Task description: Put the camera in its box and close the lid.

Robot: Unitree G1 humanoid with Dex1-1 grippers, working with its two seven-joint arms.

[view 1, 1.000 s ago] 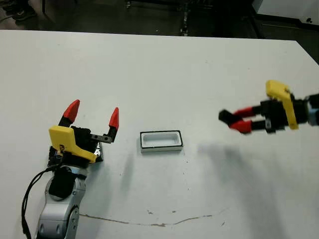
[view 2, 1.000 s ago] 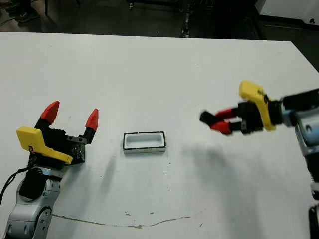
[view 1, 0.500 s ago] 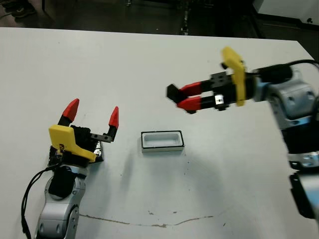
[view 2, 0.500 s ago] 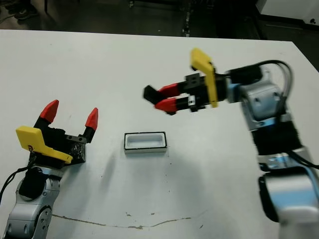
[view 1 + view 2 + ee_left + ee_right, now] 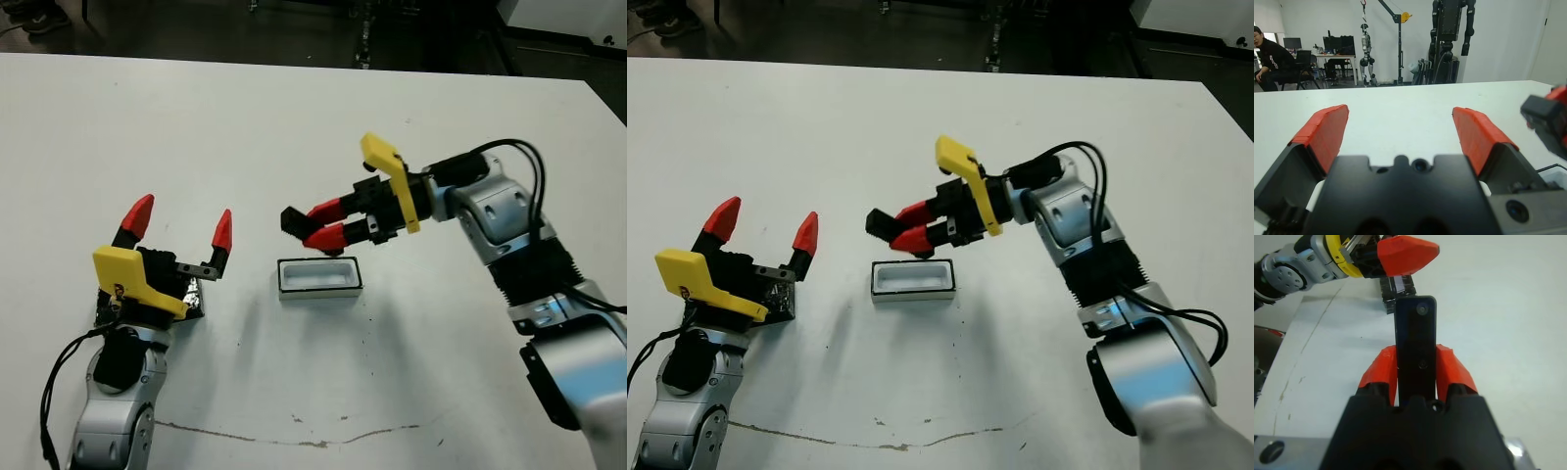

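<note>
Right pincer (image 5: 315, 224) clamps camera (image 5: 1415, 340), just above box (image 5: 318, 277)

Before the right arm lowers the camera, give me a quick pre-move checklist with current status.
1. Grip: right gripper is shut on the small black blocky camera, red fingers on both its sides. Ok.
2. Box free: the shallow white tray with the thin black rim shows a bare white inside. Ok.
3. Alignment: the camera hangs above the tray's far left edge, not over its middle. Not ok.
4. Camera orientation against the tray's long side: cannot tell.
5. Left gripper is open, apart from the tray on its left. Ok.
6. Lid: the glossy black cover lies mostly hidden under the left gripper; whether it can be picked up, cannot tell.
</note>
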